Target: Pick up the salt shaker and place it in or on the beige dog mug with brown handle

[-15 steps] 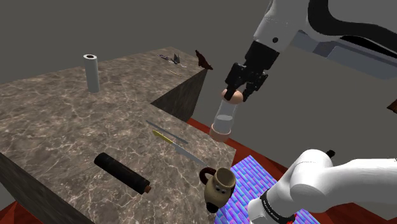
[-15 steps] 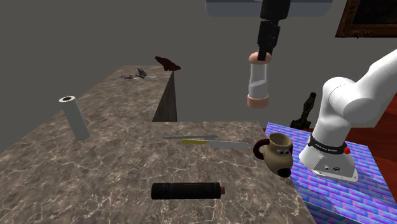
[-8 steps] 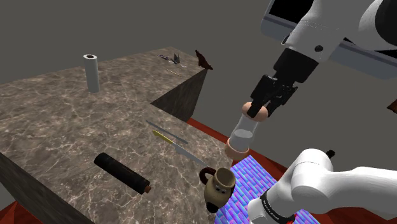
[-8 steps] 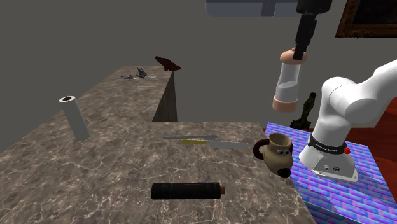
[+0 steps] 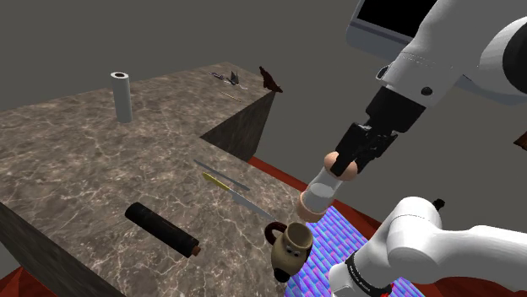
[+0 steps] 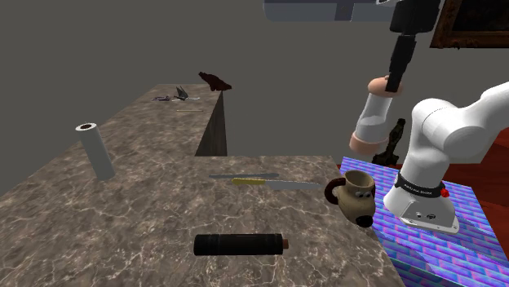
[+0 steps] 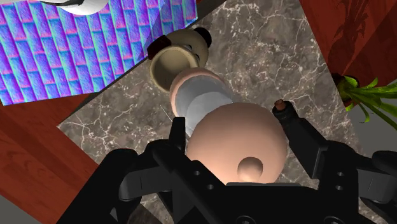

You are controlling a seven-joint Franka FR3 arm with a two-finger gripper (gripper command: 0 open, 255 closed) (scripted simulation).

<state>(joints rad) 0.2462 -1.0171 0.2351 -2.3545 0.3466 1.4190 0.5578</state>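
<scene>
The salt shaker (image 5: 319, 191) has a clear body and pinkish-beige ends. It hangs tilted in the air with my gripper (image 5: 344, 161) shut on its top cap. Its lower end hovers just above the beige dog mug (image 5: 293, 245), a little toward the shoulder view's right. The mug has a brown handle and stands upright at the marble counter's corner by the stand. In the second exterior view the shaker (image 6: 373, 122) slants down from the gripper (image 6: 391, 85) toward the mug (image 6: 356, 196). In the wrist view the shaker (image 7: 207, 105) points from the gripper (image 7: 229, 125) at the mug's open mouth (image 7: 173, 62).
A black cylinder (image 5: 162, 229) lies near the counter's front. A yellow-handled knife and a thin grey item lie behind it. A white roll (image 5: 122, 95) stands far back. The blue-patterned stand (image 5: 331, 246) adjoins the mug. A plant (image 7: 361, 95) stands beyond the counter.
The gripper has carried the shaker toward the shoulder view's right and lower, to just above the mug. The shaker has gone from upright to tilted.
</scene>
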